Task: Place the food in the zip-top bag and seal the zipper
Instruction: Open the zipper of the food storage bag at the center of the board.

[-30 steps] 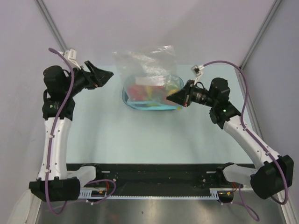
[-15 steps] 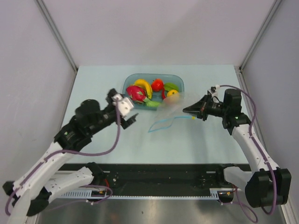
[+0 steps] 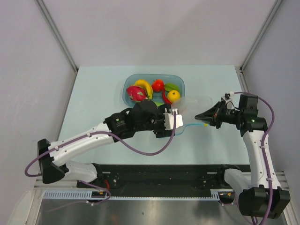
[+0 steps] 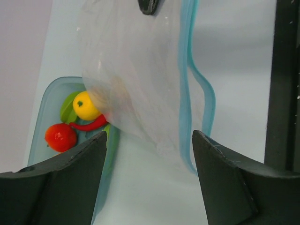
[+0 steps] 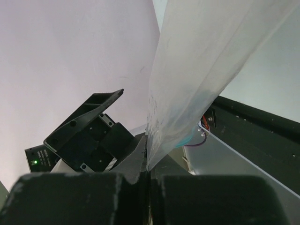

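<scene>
From above, the left gripper reaches across the table to the blue zipper of the zip-top bag. The bag's clear film lies just ahead of the gripper. The right gripper meets the bag from the opposite side, facing the left one. Beyond the left gripper sits the tray with the food: dragon fruit, banana, tomato and citrus.

In the left wrist view, the left gripper gapes wide, with nothing between its fingers. The bag lies straight ahead, and its zipper curls ahead and to the right. The right gripper pinches the bag's far edge. Ahead to the left, the tray holds the citrus, tomato and chili, and the bag's corner overlaps the tray's rim.

In the right wrist view, the right gripper is pressed together on the bag, whose film rises from between its fingers
</scene>
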You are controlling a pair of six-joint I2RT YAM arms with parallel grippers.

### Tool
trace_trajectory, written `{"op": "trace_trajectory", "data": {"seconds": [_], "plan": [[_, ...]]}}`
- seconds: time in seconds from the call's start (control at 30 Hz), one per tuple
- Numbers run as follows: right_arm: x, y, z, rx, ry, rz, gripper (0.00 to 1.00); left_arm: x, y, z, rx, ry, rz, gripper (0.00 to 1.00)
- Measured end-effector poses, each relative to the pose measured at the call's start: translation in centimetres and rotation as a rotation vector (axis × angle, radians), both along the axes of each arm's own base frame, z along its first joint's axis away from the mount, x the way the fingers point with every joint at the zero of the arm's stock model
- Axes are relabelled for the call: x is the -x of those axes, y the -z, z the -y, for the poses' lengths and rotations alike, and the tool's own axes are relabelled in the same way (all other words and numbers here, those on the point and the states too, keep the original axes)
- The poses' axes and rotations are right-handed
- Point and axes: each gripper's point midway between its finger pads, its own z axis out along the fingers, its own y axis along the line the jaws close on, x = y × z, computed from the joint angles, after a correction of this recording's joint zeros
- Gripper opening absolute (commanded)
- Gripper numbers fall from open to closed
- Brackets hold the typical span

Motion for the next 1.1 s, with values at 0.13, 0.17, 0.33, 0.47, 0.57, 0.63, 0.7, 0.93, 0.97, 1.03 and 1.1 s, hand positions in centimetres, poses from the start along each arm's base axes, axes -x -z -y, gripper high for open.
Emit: {"op": "trace_trajectory", "data": {"seconds": [0.13, 0.17, 0.33, 0.47, 0.57, 0.63, 0.7, 0.93, 0.97, 1.03, 1.1], "plan": [[0.5, -0.5, 0.2, 0.02, 0.0, -0.004, 0.0, 1.3, -0.1, 0.8, 0.027, 0.056, -0.049, 0.76], [0.7, -0.5, 0.3, 0.024, 0.001, -0.007, 0.0, 1.7, -0.1, 0.9, 0.032, 0.07, -0.061, 0.75], [1.4, -0.6, 0.4, 0.038, 0.004, -0.034, 0.0, 3.5, -0.1, 1.9, 0.035, 0.121, -0.069, 0.7], [1.9, -1.0, 0.6, 0.067, 0.018, -0.04, 0.0, 4.3, 0.6, 3.1, 0.022, 0.135, -0.057, 0.64], [2.3, -1.7, 0.9, 0.11, 0.042, -0.028, 0.0, 4.1, 2.1, 4.3, -0.017, 0.116, -0.041, 0.52], [2.7, -2.1, 1.1, 0.133, 0.057, -0.017, 0.0, 3.6, 3.2, 4.7, -0.047, 0.09, -0.03, 0.43], [3.0, -2.3, 1.3, 0.156, 0.074, -0.01, 0.0, 3.1, 3.8, 4.7, -0.064, 0.062, -0.021, 0.36], [2.8, -1.6, 1.8, 0.186, 0.095, -0.028, 0.52, 2.1, 2.0, 5.0, 0.0, -0.015, -0.056, 0.0], [2.4, -1.5, 1.8, 0.183, 0.092, -0.022, 0.69, 2.1, 1.5, 5.2, 0.019, -0.022, -0.08, 0.0], [1.4, -1.5, 2.3, 0.181, 0.089, 0.011, 0.85, 2.0, 0.5, 5.5, 0.067, -0.044, -0.178, 0.0], [0.0, -1.3, 3.5, 0.197, 0.111, 0.041, 0.94, 1.4, -0.2, 5.7, 0.117, -0.078, -0.301, 0.0]]}}
